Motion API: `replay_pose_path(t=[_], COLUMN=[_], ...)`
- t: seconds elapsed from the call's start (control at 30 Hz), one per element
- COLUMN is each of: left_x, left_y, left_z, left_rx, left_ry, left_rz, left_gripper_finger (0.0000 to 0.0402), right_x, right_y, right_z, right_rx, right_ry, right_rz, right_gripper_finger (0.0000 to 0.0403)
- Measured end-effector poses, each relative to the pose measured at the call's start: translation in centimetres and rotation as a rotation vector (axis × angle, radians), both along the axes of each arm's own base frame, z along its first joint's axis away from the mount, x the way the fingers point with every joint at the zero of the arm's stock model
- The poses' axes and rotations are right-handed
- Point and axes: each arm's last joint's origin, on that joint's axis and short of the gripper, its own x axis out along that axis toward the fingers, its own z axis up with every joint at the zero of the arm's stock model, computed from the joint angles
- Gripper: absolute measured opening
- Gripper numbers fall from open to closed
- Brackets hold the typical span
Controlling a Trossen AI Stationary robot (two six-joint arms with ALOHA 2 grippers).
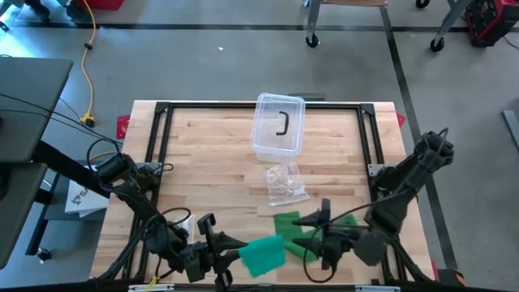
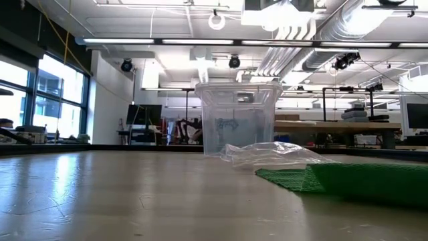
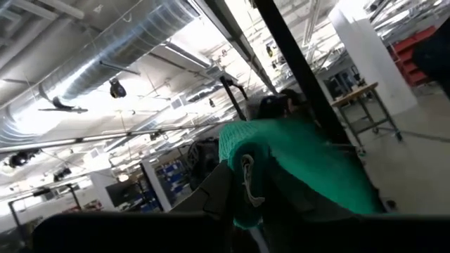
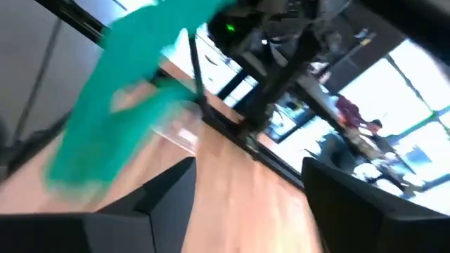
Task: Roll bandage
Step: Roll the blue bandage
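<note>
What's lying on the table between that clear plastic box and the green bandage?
A crumpled clear plastic bag lies between the clear box and the green bandage, with bare wood on either side of it. The high view shows this best; the low view agrees.

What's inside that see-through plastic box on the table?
Inside the clear box, the high view shows one dark curved piece, like a hook or handle. The low view shows something faint through the wall; what it is cannot be told.
</note>
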Motion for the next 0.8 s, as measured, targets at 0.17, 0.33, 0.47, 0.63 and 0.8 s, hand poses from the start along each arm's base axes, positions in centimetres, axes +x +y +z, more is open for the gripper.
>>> replay_pose_path(t=[0.17,0.33,0.47,0.63,0.8], left_x=[-0.4,-0.7,-1.4,-2.6,-2.4], left_y=[-0.4,-0.7,-0.9,-0.4,0.3], left_z=[0.0,-0.1,-0.6,-1.0,-1.3], left_rx=[-0.054,-0.128,-0.213,-0.343,-0.362], left_ry=[-0.004,-0.005,0.014,0.057,0.075], left_rz=[-0.034,-0.081,-0.198,-0.496,-0.519], left_gripper_finger=[0.0048,0.0048,0.0042,0.0038,0.0038], right_x=[-0.9,-0.9,-0.6,-0.4,0.4], right_y=[1.1,1.3,1.4,1.7,1.5], right_z=[0.8,0.8,1.4,2.1,3.3], right_rx=[-0.050,-0.046,-0.051,-0.050,0.075], right_ry=[-0.015,-0.005,-0.048,-0.101,-0.197], right_rz=[0.081,0.144,0.183,0.294,0.447], right_gripper_finger=[0.0246,0.0213,0.0187,0.0167,0.0153])
